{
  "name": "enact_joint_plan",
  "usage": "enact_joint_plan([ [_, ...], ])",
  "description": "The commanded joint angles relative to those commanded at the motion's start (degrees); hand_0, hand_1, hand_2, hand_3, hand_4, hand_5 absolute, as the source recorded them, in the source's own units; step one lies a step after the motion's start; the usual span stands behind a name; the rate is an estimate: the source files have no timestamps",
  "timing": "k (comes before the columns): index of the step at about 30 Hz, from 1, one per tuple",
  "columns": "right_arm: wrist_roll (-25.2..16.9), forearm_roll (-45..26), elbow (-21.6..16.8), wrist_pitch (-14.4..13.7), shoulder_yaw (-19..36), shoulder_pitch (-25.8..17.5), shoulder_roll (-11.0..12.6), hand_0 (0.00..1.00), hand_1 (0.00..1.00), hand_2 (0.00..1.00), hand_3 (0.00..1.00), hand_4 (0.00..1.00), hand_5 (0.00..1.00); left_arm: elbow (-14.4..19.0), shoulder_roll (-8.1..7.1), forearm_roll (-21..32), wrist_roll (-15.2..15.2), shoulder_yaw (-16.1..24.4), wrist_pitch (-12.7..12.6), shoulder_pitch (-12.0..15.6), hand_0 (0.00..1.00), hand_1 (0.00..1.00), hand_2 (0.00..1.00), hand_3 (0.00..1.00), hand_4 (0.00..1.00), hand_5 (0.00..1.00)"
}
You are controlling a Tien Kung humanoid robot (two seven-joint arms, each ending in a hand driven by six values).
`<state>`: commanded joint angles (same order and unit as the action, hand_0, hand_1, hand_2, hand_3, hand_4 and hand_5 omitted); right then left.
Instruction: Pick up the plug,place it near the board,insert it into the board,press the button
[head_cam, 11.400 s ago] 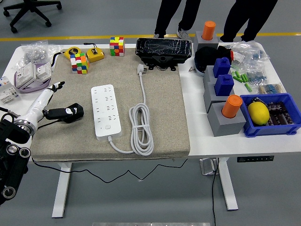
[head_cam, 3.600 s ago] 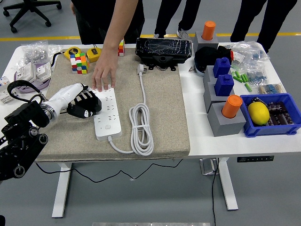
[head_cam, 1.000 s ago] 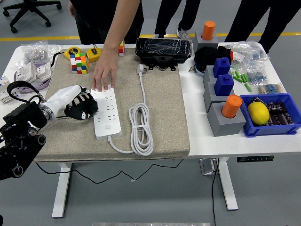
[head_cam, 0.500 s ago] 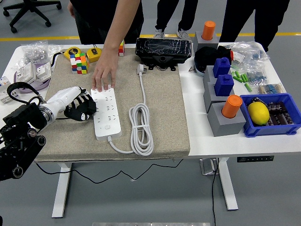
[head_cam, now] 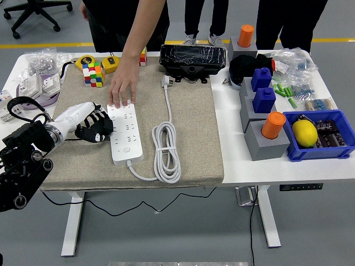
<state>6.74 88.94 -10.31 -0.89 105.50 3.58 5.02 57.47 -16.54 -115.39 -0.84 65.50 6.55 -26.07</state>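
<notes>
White table (head_cam: pixel 238 166) on grey floor, tan mat (head_cam: pixel 194 133) over its left and middle part. Far left: shallow lilac tray (head_cam: pixel 34 98) with white boxed parts inside, clear bag of small parts (head_cam: pixel 40 60) behind it. Left hand (head_cam: pixel 91 123) over mat just left of board, fingers (head_cam: pixel 102 117) curled around black plug (head_cam: pixel 93 132); plug at board's left edge, contact between them not resolvable. White power board (head_cam: pixel 125 132) lengthwise on mat, button (head_cam: pixel 127 149) near its close end, white cable coiled (head_cam: pixel 165 149) to its right and ending in white wall plug (head_cam: pixel 166 82) near black case (head_cam: pixel 193 59). Person's hand (head_cam: pixel 123 86) from far side, palm down, fingertips pressing on board's far end. Two colour cubes (head_cam: pixel 93 74) and yellow tape measure (head_cam: pixel 112 63) at mat's far left. Right of mat: grey blocks (head_cam: pixel 265 141) carrying blue pieces (head_cam: pixel 264 98) and orange cylinders (head_cam: pixel 273 124). Far right: blue bin (head_cam: pixel 310 153) holding lemon (head_cam: pixel 304 133) and dark packets. Right hand not in view.
</notes>
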Motion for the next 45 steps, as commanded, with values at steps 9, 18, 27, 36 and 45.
enact_joint_plan([
  [9,0.0,-0.1,0.0,0.0,0.1,0.1,0.0,0.766,0.710,0.714,0.764,0.998,0.998,-0.2,-0.07,0.0,-0.1,0.2,0.1,-0.2,0.665,0.755,0.744,0.661,0.819,0.002],
  [18,0.0,0.0,0.0,0.0,0.1,0.0,0.1,0.767,0.711,0.714,0.765,0.998,0.998,-0.1,-0.18,0.0,0.0,0.2,0.7,-0.2,0.673,0.758,0.759,0.669,0.827,0.002],
  [27,0.0,0.0,0.0,0.0,0.1,0.0,0.1,0.777,0.712,0.715,0.765,0.998,0.998,1.3,-0.61,1.2,0.3,0.4,3.0,-0.2,0.715,0.786,0.796,0.789,0.915,0.002],
  [36,0.0,0.0,0.0,-0.1,0.1,-0.1,0.1,0.779,0.712,0.715,0.765,0.998,0.998,1.5,-0.79,2.0,0.3,0.5,4.5,-0.3,0.746,0.813,0.811,0.814,0.998,0.002],
  [45,0.0,-0.1,0.0,-0.2,0.0,-0.2,0.1,0.779,0.712,0.715,0.765,0.998,0.998,1.8,-0.63,4.1,0.2,1.0,5.7,0.5,0.914,0.950,0.942,0.927,0.998,0.419],
])
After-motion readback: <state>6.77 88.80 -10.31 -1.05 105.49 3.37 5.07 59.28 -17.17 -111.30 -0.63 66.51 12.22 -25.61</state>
